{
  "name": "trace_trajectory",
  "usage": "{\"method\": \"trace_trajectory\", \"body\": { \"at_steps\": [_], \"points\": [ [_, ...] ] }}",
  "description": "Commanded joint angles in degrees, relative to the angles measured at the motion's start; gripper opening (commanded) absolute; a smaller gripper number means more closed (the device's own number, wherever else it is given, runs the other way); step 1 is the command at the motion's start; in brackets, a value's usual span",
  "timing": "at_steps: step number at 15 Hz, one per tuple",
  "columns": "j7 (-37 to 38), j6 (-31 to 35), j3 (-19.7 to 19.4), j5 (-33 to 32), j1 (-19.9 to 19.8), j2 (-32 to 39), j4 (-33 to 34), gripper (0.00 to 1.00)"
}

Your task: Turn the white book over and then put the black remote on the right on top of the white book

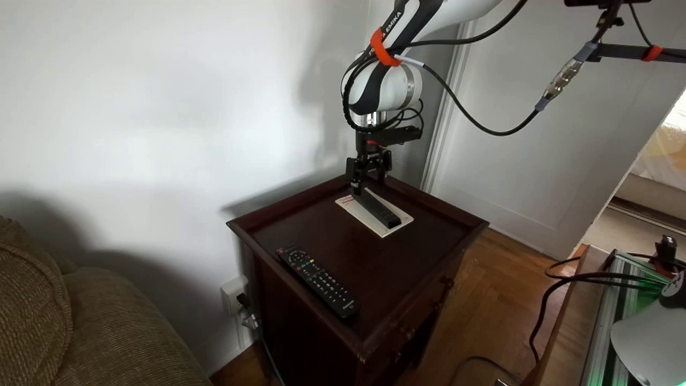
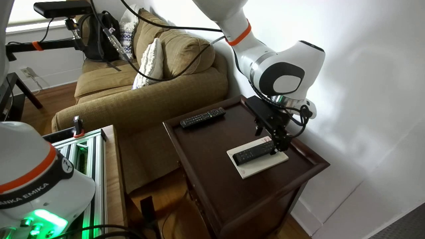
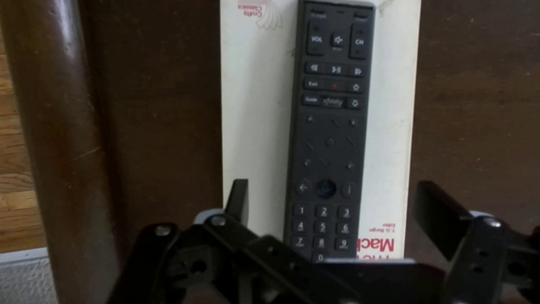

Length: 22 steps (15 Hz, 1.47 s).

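Note:
The white book lies flat on the dark wooden cabinet, its cover with red print facing up; it shows in both exterior views and the wrist view. The black remote lies buttons up on the book, roughly lengthwise, in both exterior views and the wrist view. My gripper is over one end of the remote. In the wrist view the gripper is open, its fingers apart on either side of the remote and not touching it. The remote's near end is hidden by the gripper.
A longer remote with rows of light buttons lies near the cabinet's edge on the sofa side. The cabinet top has a raised rim. A wall is close behind the arm. A brown sofa stands beside the cabinet.

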Motion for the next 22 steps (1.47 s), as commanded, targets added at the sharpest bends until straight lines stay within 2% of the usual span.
{"method": "trace_trajectory", "body": {
  "at_steps": [1, 7, 10, 21, 22],
  "points": [
    [5.44, 4.57, -2.82, -4.07, 3.89, -5.89, -7.11, 1.00],
    [14.96, 10.23, -7.19, -11.19, 9.20, -14.90, -16.34, 1.00],
    [17.04, 12.47, -7.86, -12.27, 9.02, -19.41, -20.13, 1.00],
    [18.50, 12.47, -6.67, -10.85, 6.63, -31.96, -29.05, 1.00],
    [17.55, 10.71, -6.26, -10.74, 6.47, -28.79, -25.27, 1.00]
  ]
}}
